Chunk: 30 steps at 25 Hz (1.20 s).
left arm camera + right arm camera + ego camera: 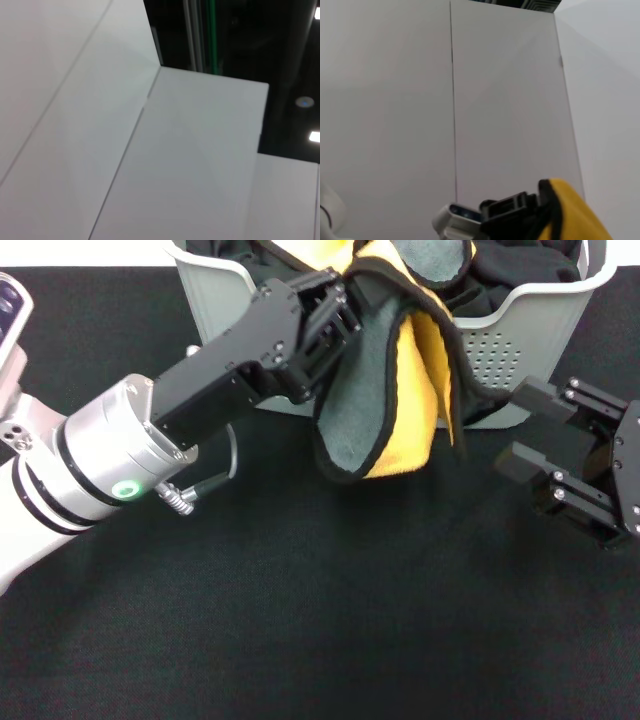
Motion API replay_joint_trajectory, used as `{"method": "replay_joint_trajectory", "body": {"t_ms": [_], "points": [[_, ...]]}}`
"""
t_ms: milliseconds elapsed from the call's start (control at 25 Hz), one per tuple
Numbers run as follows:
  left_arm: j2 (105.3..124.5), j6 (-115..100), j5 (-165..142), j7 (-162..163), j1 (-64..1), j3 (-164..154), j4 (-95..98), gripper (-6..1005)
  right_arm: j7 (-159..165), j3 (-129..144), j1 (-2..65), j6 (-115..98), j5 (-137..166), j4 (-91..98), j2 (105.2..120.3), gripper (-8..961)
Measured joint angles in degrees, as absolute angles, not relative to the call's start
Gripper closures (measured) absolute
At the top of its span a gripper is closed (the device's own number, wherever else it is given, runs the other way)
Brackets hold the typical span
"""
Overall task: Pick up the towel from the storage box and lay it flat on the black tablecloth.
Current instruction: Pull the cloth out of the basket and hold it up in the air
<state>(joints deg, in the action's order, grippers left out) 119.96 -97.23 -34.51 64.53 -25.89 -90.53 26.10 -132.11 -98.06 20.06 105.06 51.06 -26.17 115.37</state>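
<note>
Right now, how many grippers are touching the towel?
1. The left gripper is shut on the towel at the storage box front rim. The right gripper hangs open over the black tablecloth, beside the towel, apart from it.

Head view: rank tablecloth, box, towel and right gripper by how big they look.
1. Tablecloth, by far.
2. Box, though cropped at the top edge.
3. Towel, visible part; close to the box, so unsure.
4. Right gripper, smallest.

Even bright overhead light, soft shadows, wrist views slightly blurred
</note>
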Motion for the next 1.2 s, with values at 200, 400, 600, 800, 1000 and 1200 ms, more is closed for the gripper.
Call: {"method": "replay_joint_trajectory", "body": {"t_ms": [200, 400, 600, 800, 1000, 1200], "points": [[119.97, -97.34, -34.79, 63.44, -25.42, -91.22, 26.02, 993, -132.97, -98.5, 19.57, 104.66, 50.55, -26.07, 115.38, 395], [119.97, -97.53, -34.73, 63.6, -25.34, -91.29, 26.06, 993, -133.07, -98.45, 19.64, 103.25, 50.18, -25.43, 115.33, 395], [119.99, -97.62, -34.84, 63.86, -25.39, -91.91, 26.21, 993, -133.07, -97.99, 20.02, 102.02, 50.16, -25.33, 115.37, 395], [120.26, -97.69, -34.61, 64.31, -25.31, -92.16, 26.05, 992, -133.05, -97.85, 20.37, 101.48, 50.13, -25.31, 115.39, 395], [120.45, -97.74, -33.71, 64.31, -25.27, -92.21, 25.97, 992, -132.84, -95.33, 21.2, 101.03, 50.08, -25.23, 115.49, 395], [120.5, -97.69, -33.52, 64.07, -25.51, -91.77, 25.89, 992, -132.89, -91.15, 21.85, 101.0, 48.08, -25.31, 115.6, 396]]}}
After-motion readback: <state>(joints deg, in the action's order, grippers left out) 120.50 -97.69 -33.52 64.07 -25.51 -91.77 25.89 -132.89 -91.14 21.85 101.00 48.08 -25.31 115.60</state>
